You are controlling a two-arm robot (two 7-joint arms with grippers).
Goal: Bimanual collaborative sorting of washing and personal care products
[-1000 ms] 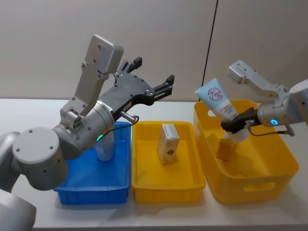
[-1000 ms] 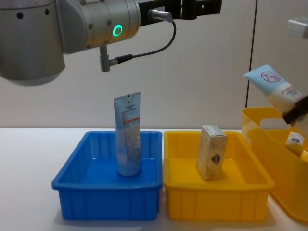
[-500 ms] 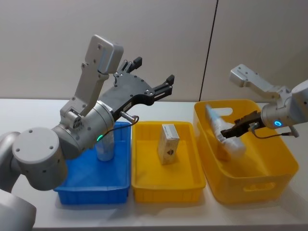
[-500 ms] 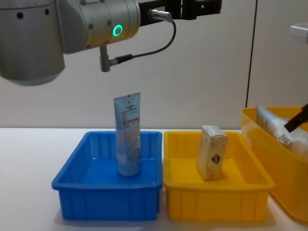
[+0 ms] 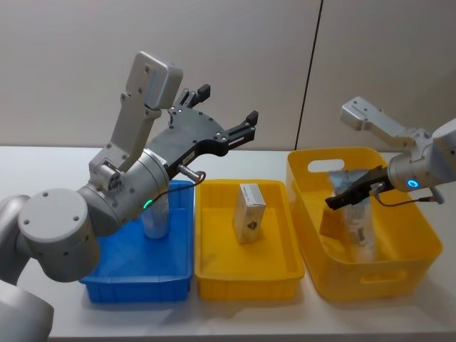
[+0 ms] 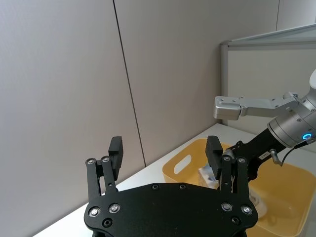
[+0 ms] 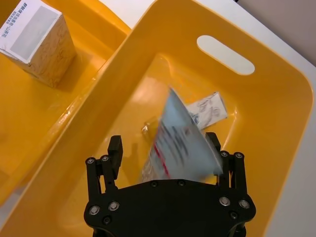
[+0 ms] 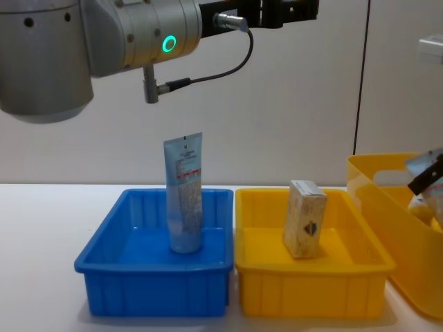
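Observation:
My right gripper (image 5: 336,200) hangs open over the large yellow basket (image 5: 370,281), at its left side. A pale tube with red print (image 5: 356,214) lies loose inside the basket, blurred below the open fingers (image 7: 114,148) in the right wrist view. My left gripper (image 5: 226,105) is raised high above the bins, open and holding nothing. A light-blue tube (image 8: 184,200) stands upright in the blue bin (image 8: 152,287). A beige and white box (image 8: 304,218) stands in the middle yellow bin (image 8: 311,290).
The basket also holds a small beige box (image 5: 331,222) and a white printed packet (image 7: 210,109). The three containers sit side by side near the white table's front edge (image 5: 235,324). A grey wall stands close behind.
The right gripper opened and let the pale tube go, and it tipped down into the basket. The left arm has not moved.

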